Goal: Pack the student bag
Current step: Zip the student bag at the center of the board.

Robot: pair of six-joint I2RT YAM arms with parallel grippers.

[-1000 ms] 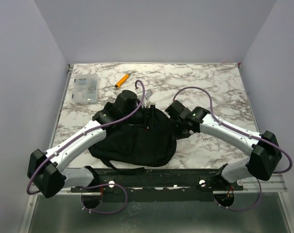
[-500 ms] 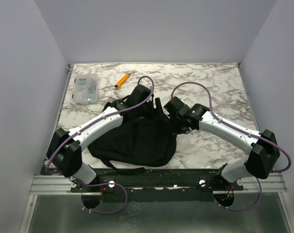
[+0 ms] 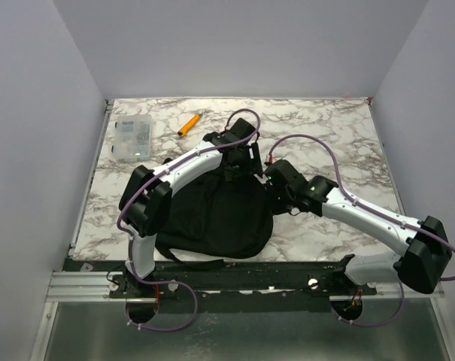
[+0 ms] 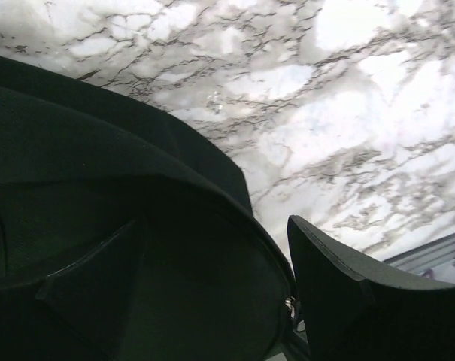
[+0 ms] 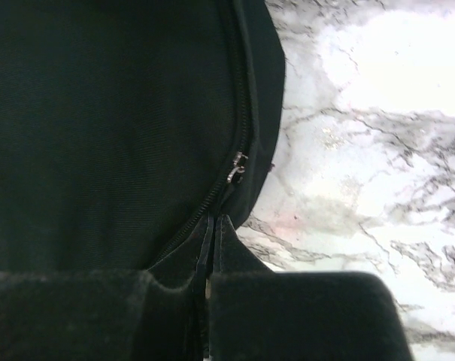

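Two arms are bolted at the near edge of the marble table (image 3: 325, 128), and both are bent inward over the student bag (image 3: 204, 218). The bag is laid flat on the near middle of the table, with a strap trailing along its near edge.

At the bag's right edge, the right gripper (image 3: 273, 197) is held low against the fabric. In the right wrist view its fingers (image 5: 302, 316) are seen pressed fully together, and a thin black pull strip (image 5: 209, 248) is pinched between them. That strip is seen running up towards the metal zip slider (image 5: 235, 167) on the bag's curved seam, with bare marble just to the right.

Farther back, the left gripper (image 3: 246, 162) is held over the bag's far edge. In the left wrist view its jaws are spread wide and nothing is gripped. One finger (image 4: 92, 278) is seen above the black fabric and the other above the marble, with the bag's rim lying between them.

At the far left of the table a clear plastic box (image 3: 131, 139) is set, and an orange marker (image 3: 188, 125) is laid just to its right, well apart from the bag.
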